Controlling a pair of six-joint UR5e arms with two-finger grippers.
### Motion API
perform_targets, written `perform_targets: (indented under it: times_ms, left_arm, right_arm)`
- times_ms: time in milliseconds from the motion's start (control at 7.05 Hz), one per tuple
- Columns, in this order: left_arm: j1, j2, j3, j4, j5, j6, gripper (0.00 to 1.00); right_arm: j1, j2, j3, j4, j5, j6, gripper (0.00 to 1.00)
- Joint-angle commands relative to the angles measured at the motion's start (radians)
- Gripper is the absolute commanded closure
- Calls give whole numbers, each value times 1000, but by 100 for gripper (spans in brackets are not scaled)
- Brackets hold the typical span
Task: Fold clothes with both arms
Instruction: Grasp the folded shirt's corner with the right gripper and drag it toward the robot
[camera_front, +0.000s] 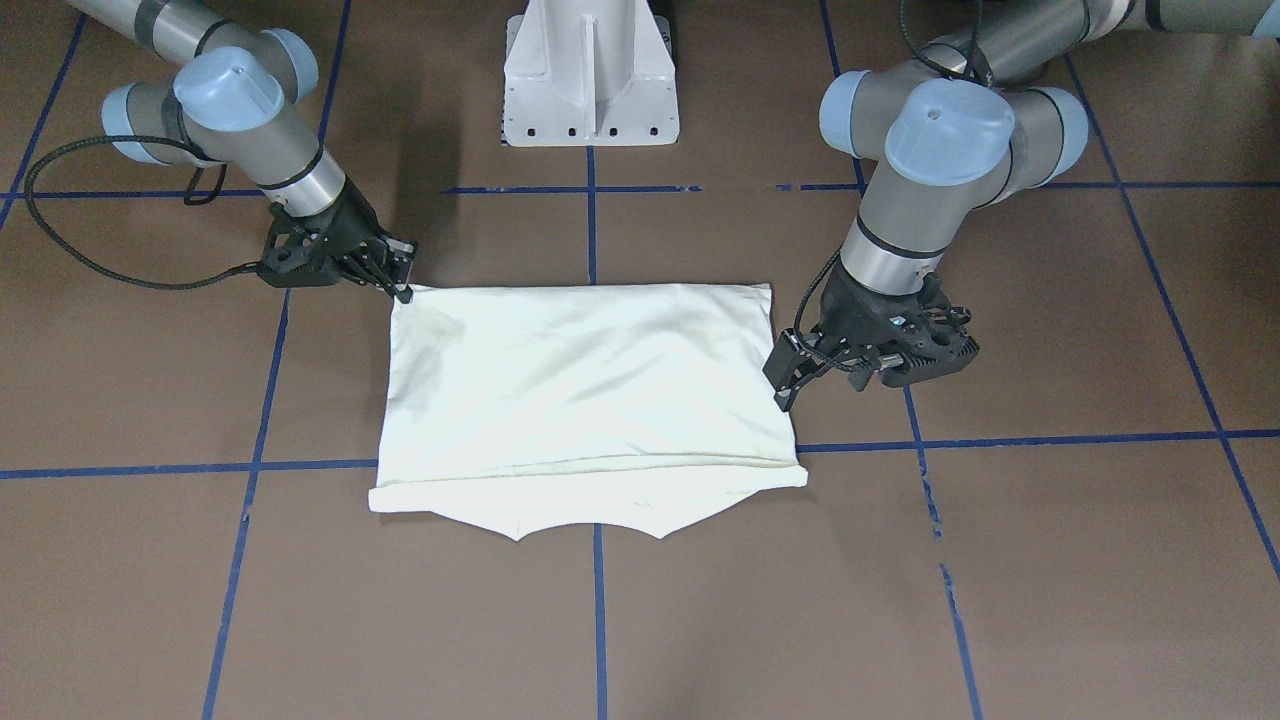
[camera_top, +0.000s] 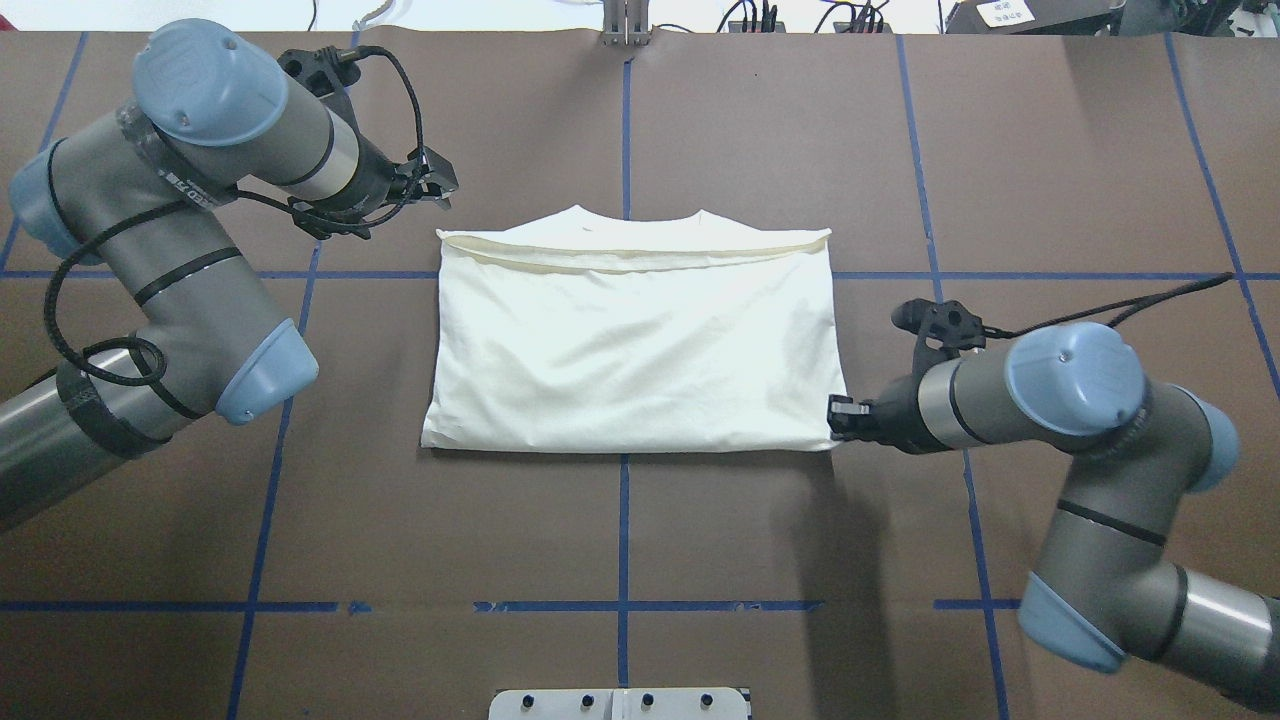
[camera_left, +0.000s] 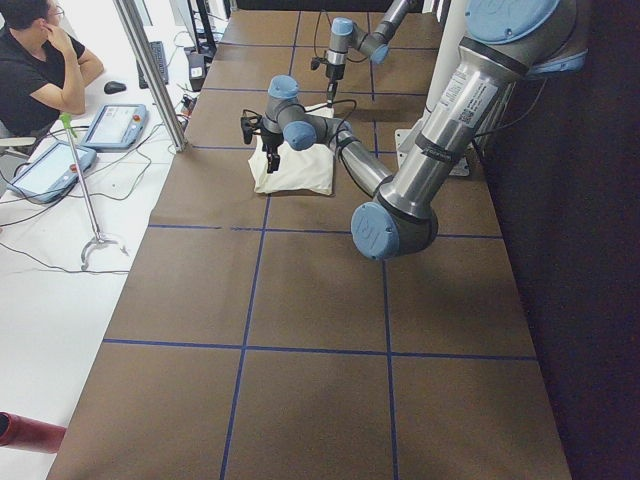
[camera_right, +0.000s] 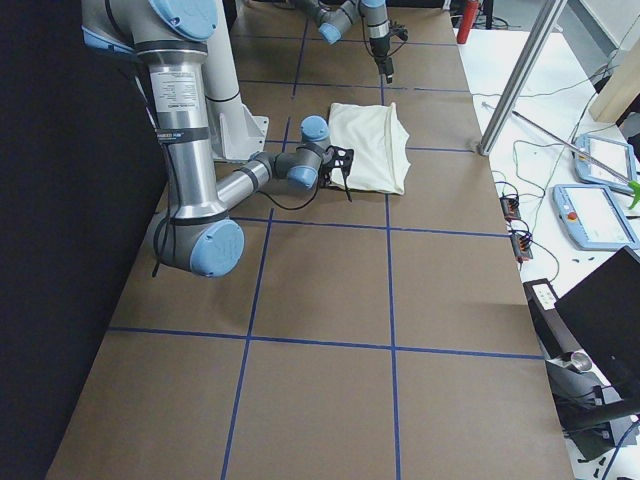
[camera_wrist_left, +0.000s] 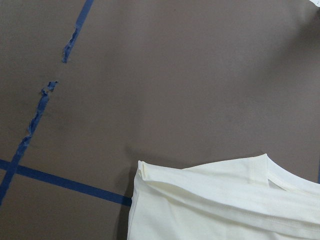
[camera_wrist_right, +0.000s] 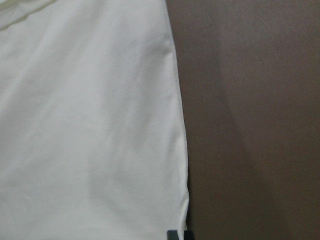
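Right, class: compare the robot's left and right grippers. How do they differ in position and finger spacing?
The right gripper touches the shirt's robot-side corner; the left gripper sits clear of the far-side corner. The right's fingertips are nearly together; the left's look spread. Both are black.

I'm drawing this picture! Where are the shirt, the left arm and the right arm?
shirt (camera_top: 630, 350), overhead view, middle of the folded cloth.
left arm (camera_top: 180, 300), overhead view, grey elbow link.
right arm (camera_top: 1075, 378), overhead view, blue joint cap.
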Motion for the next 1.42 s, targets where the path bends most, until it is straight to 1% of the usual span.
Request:
perform_targets:
  times_ms: [0, 142, 284, 425, 567, 709, 851, 992, 1134, 1276]
  left_arm:
    - [0, 1, -3, 0, 2, -1, 0]
    - [0, 3, -3, 0, 4, -1, 0]
    - [0, 1, -3, 0, 4, -1, 0]
    - [0, 1, -5, 0, 1, -1, 0]
    - [2, 1, -8, 0, -1, -1, 0]
    - [8, 0, -8, 0, -3, -1, 0]
    - [33, -2, -17, 2, -6, -7, 0]
    - [67, 0, -26, 0, -47, -54, 0]
    - [115, -2, -43, 2, -56, -148, 0]
    - [191, 12, -70, 2, -49, -262, 0]
  right_arm:
    - [-148, -238, 232, 1, 4, 9, 100]
    - [-240, -266, 254, 3, 7, 49, 100]
    - [-350, -266, 264, 9, -4, 131, 100]
    - [-396, -263, 274, 12, -5, 143, 100]
    - [-405, -260, 282, 12, -11, 150, 2]
    - [-399, -254, 293, 14, -36, 152, 0]
    - [-349, -234, 300, 14, -56, 152, 0]
    - [-260, -202, 302, 15, -51, 151, 0]
    - [-174, -178, 310, 17, -51, 151, 0]
    - [-105, -153, 311, 17, -54, 151, 0]
